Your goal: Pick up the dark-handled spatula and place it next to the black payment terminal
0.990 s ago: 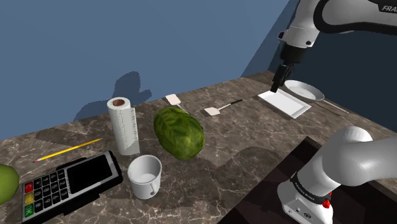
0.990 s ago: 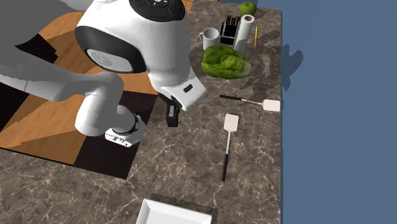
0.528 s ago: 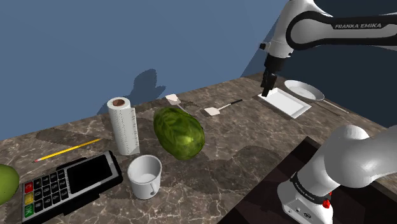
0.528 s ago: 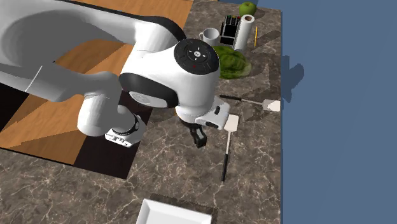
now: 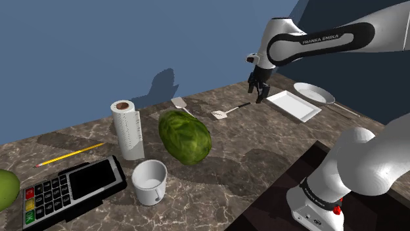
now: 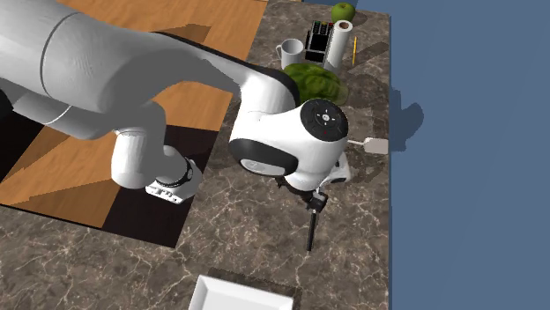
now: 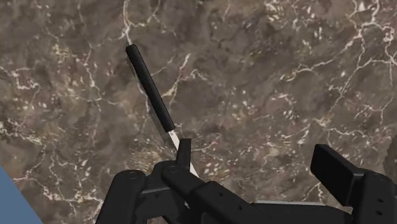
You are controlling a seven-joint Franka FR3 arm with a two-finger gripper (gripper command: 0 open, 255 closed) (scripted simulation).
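Claw (image 7: 254, 156) is open wide and holding nothing, hanging over the worktop (image 7: 286, 70). Just under and ahead of it the spatula (image 7: 149, 79) lies flat. Its black handle runs slantwise away from the claw. The thin metal shank passes just beside one of the fingers (image 7: 334, 167), not between the two. So the handle sits off to that finger's side, with its long axis skew to the gap. I judge I must shift sideways toward the handle, twist the wrist so the fingers straddle it crosswise, then come down.

In the shoulder view the handle end points at the claw and the pale blade points to that view's left. On the claw's other side is a white tray (image 5: 294, 105), near but apart. Further left, by the wall, the other spatula (image 5: 179, 103) lies partly behind the melon (image 5: 185, 136). There's a risk of mixing them up, so I take the one under the claw. Past the melon stands the mug (image 5: 150, 182). Last, the terminal (image 5: 72, 187) is at the lower left, well apart from the spatula, so it's a long carry.
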